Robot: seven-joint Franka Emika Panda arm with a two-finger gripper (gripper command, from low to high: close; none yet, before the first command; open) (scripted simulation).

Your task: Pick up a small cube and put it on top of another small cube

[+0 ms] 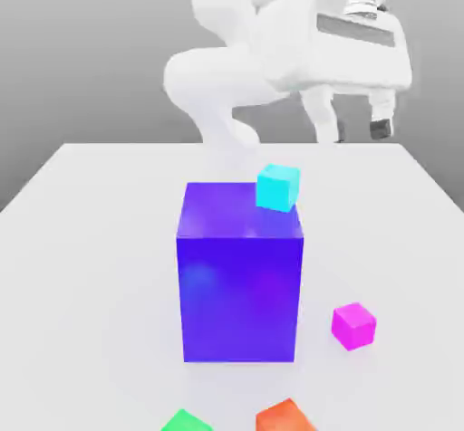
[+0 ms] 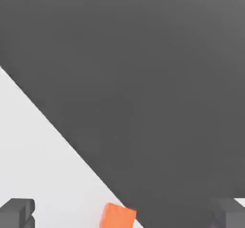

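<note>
A white table (image 1: 100, 239) is filling the exterior view, with a grey backdrop behind it. Starting at the exterior view's left, a green block (image 1: 186, 422) is sitting at the near edge, cut off by the frame. Just to its right an orange block (image 1: 286, 417) is lying at the same edge, also partly cut off. Standing between them and farther back, near the table's middle, is a tall glossy blue-purple block (image 1: 240, 284). A small cyan cube (image 1: 277, 186) is showing at that block's far right upper corner (whether it is resting on top or floating just behind cannot be told). Moving right, the small magenta-pink cube (image 1: 353, 326) is sitting on the table, near the big block's lower right corner but not touching it. Above and behind everything, the white Franka arm (image 1: 227, 85) is hanging over the table's far side, and its gripper (image 1: 359, 132) is pointing downward well above the surface, its two dark-tipped fingers (image 1: 381, 128) standing wide apart and holding nothing.
</note>
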